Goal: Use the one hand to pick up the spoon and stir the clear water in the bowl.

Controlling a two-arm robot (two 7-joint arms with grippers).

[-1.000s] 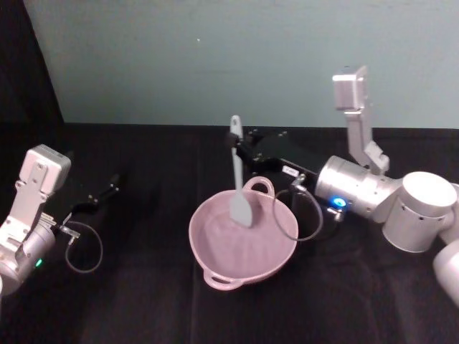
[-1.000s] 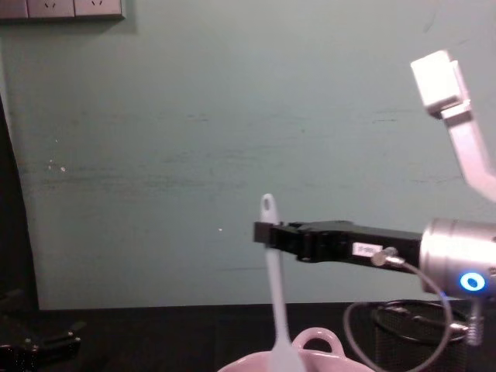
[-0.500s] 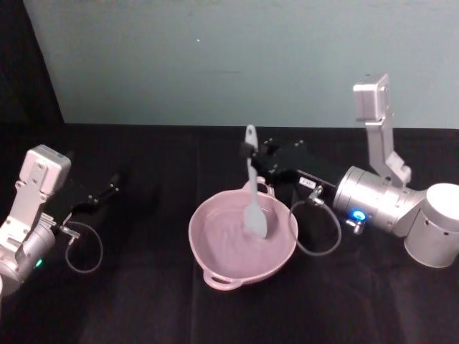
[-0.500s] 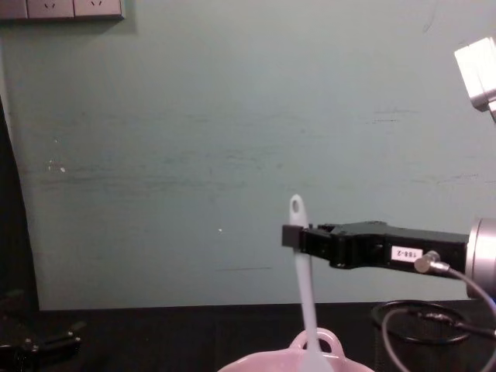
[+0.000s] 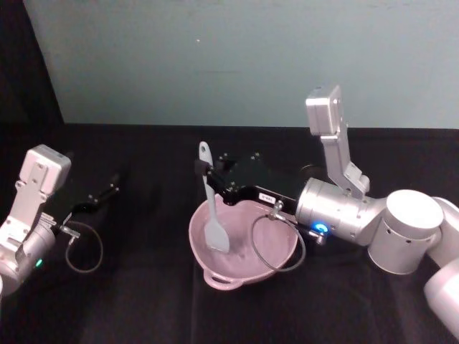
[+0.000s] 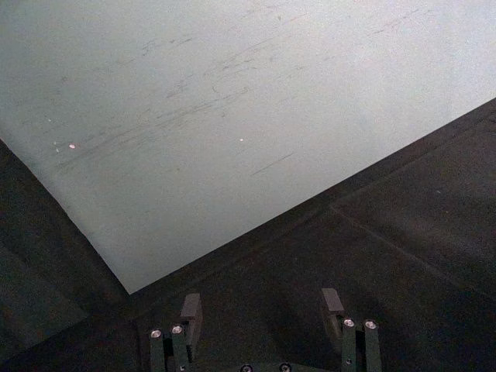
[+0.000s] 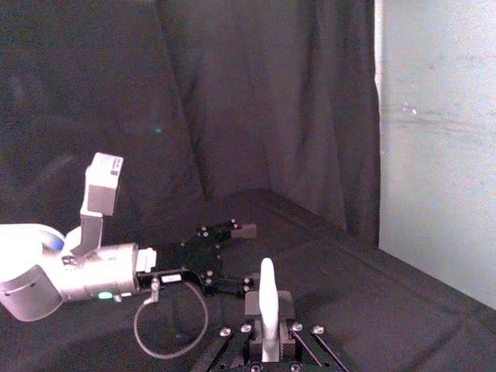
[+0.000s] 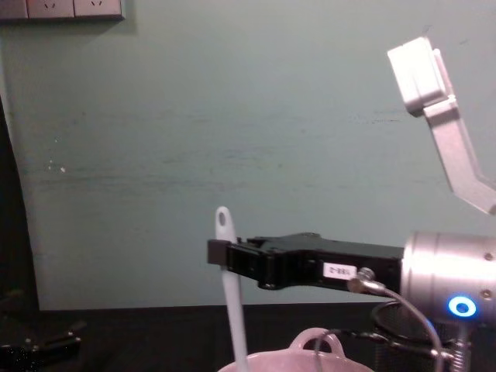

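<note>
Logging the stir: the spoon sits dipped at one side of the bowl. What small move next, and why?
Probably sweep the spoon rightward across the bowl, blade kept low: the right gripper is shut on its handle and the blade sits by the bowl's left wall. The left gripper lies parked, open.

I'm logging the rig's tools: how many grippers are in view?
2. The right gripper is over the bowl's far left rim, shut on the spoon; the left gripper is parked open, well to the bowl's left.
</note>
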